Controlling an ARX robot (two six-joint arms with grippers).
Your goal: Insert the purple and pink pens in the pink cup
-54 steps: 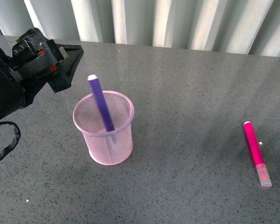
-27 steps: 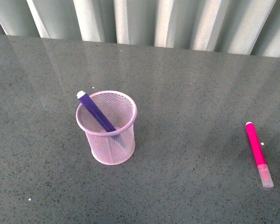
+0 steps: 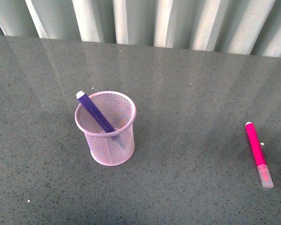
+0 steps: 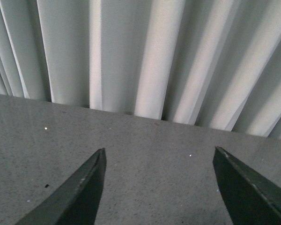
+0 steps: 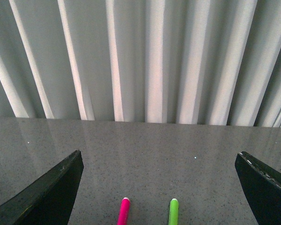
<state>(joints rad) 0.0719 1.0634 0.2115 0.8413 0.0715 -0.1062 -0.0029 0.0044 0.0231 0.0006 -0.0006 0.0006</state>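
One purple pen leans in mesh cup.

The left gripper hangs above the grey speckled bench, its two dark pointed fingers spread wide apart. A pale pleated curtain stands along the bench's far edge.

Green pen, grey table, pleated curtain

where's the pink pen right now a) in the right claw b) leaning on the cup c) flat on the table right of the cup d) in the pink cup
c: the pink pen lies flat on the table, right of the pink cup, which holds only the purple pen.
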